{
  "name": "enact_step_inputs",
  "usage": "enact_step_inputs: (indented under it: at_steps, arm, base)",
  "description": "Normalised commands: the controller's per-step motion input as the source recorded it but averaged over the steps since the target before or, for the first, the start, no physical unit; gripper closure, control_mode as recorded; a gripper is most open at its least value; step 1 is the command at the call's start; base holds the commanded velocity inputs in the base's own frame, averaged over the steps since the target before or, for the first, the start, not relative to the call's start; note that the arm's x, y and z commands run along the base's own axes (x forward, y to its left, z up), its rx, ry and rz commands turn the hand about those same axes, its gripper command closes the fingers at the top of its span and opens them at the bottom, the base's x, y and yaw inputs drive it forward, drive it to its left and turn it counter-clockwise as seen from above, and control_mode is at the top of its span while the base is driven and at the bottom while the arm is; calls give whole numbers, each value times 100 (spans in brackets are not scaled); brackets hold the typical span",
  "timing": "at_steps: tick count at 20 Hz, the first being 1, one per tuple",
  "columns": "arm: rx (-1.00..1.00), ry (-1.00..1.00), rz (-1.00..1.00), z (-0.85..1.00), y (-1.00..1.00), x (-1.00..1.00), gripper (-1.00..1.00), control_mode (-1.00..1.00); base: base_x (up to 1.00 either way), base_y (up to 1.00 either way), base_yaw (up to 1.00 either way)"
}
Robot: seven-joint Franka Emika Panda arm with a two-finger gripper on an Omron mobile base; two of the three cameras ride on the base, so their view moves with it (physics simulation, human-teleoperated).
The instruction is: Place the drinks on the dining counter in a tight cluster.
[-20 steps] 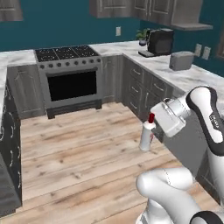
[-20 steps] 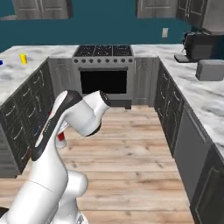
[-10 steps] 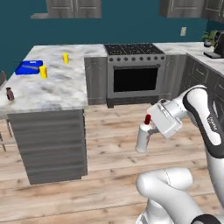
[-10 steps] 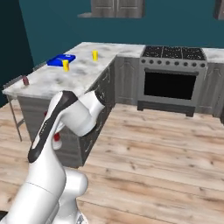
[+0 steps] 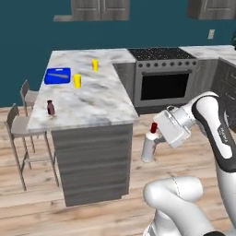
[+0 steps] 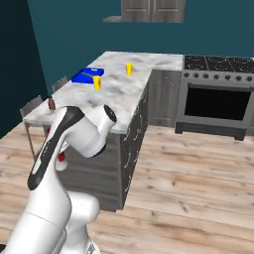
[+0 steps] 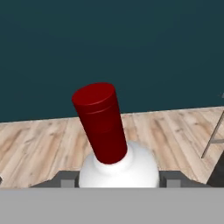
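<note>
A tall white bottle with a red cap [image 5: 149,145] is clamped in the gripper [image 5: 156,140] at the centre right of the left base view, held in the air beside the dark grey panelled side of the dining counter [image 5: 99,102] and above the wooden floor [image 5: 41,203]. In the hand view the same bottle [image 7: 114,151] is seen at the lower centre, its white shoulders pressed between the two dark finger tips [image 7: 65,180], its cap leaning slightly to the upper left. In the right base view only a sliver of the bottle [image 6: 61,159] is seen at the left, behind the white arm.

On the marble top, a short dark maroon bottle [image 5: 50,108] is seen near the lower left corner. Two yellow cups [image 5: 77,81] and a blue tray [image 5: 57,75] are placed further back, toward the upper left. Two stools [image 5: 20,124] are set at the counter's left side, and a steel oven [image 5: 167,84] is seen at the upper right.
</note>
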Motion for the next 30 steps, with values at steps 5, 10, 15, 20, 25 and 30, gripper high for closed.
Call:
enact_step_inputs:
  at_steps: [5, 10, 15, 20, 25, 30]
  arm:
    - [0, 0, 0, 0, 0, 0, 100, 100]
    - [0, 0, 0, 0, 0, 0, 100, 100]
    - [0, 0, 0, 0, 0, 0, 100, 100]
    - [0, 0, 0, 0, 0, 0, 100, 100]
    - [0, 0, 0, 0, 0, 0, 100, 100]
    - [0, 0, 0, 0, 0, 0, 100, 100]
  base:
    - [98, 99, -25]
    - [93, 64, -17]
    - [53, 3, -3]
    - [54, 40, -19]
    - [28, 35, -15]
    - [1, 0, 0]
